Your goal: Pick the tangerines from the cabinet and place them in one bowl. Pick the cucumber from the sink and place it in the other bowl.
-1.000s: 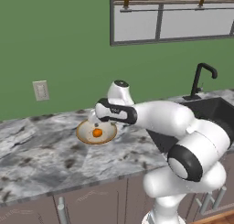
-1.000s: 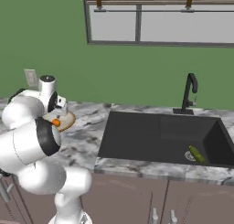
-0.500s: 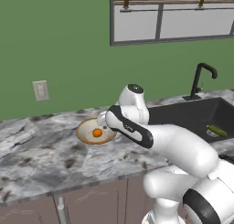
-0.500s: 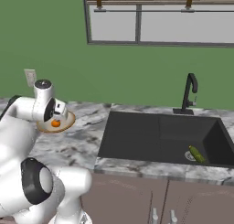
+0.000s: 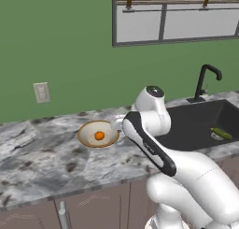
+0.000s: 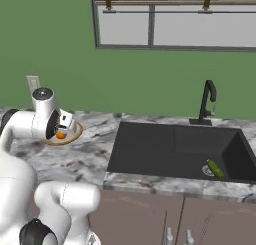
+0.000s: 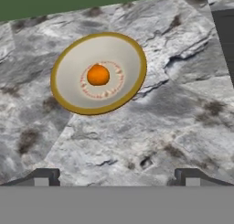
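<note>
One bright orange tangerine [image 7: 98,75] sits in the bowl [image 7: 68,93]; my fingers [image 7: 42,176] are spread wide, grasping nothing, over the worktop [image 7: 151,136].

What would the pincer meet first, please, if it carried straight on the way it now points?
Probably the bare grey marbled countertop, just short of the shallow beige bowl with the orange-brown rim that holds a bright orange tangerine. The open pincer holds nothing; depth is hard to judge.

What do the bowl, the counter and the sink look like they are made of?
Bowl: likely glazed ceramic, beige with an ochre rim and a speckled ring around the tangerine. Counter: grey veined marble or similar stone, smooth. Sink: matte black, perhaps composite or coated metal; no shine.
</note>
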Tool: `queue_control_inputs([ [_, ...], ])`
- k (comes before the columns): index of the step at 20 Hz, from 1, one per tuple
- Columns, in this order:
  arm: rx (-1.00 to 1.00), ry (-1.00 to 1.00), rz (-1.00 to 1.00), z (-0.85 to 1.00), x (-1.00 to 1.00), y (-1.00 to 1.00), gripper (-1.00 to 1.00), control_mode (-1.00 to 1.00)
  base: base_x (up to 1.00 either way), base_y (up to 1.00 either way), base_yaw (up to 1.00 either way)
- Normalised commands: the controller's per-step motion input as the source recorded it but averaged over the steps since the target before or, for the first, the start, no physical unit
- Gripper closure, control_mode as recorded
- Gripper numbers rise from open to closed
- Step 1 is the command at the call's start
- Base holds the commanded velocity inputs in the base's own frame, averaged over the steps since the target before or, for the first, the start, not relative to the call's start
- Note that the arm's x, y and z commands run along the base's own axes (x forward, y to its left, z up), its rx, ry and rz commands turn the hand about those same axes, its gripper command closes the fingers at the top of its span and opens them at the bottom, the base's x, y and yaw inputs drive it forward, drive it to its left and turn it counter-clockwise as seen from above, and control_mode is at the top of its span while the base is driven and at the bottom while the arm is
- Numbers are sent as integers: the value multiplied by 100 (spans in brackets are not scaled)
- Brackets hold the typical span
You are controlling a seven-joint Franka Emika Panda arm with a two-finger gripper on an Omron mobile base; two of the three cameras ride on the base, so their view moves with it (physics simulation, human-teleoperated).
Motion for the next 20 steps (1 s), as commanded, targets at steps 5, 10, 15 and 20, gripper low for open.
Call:
queue_control_inputs([
  [5,-3,0,-7,16,-45,-45,-100,-100,0,0,0],
  [10,-1,-6,0,34,-79,-20,-100,-100,0,0,0],
  [15,0,-1,0,41,-75,-29,-100,-100,0,0,0],
  [20,-1,0,0,53,-68,-40,-100,-100,0,0,0],
])
